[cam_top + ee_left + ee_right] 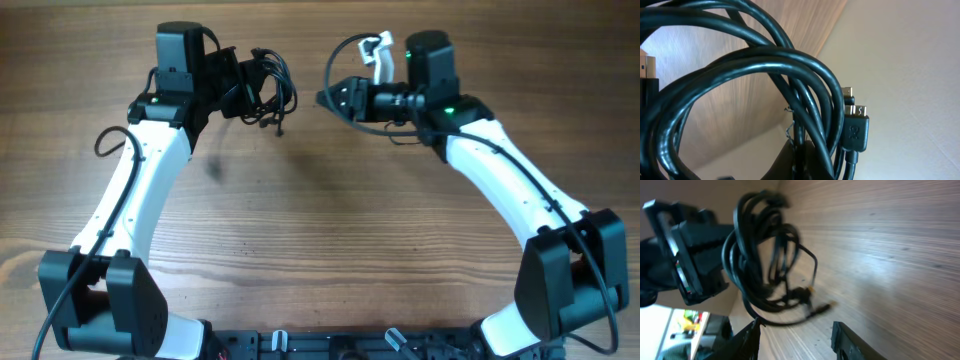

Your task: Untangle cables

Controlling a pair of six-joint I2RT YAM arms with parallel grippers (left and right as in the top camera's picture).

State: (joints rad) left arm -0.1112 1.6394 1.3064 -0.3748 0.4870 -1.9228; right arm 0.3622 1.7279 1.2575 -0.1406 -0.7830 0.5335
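Black cables point(268, 85) hang clamped in left gripper point(232, 86); right gripper point(335, 99) fingers apart, empty. We judge it should next catch the loose plug end point(821, 309).

Black, glossy cables point(262, 85), one ending in a black plug point(856, 131) with a silver tip. Table point(320, 230): mid-brown wood with fine straight grain. Left arm point(140, 190) and right arm point(510, 180): white with black joints, the right showing a green light point(448, 110).

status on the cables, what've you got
Left tool shut on cables, bundle tangled, plug ends dangling. Right tool open, facing the bundle, not touching. Nothing between them.
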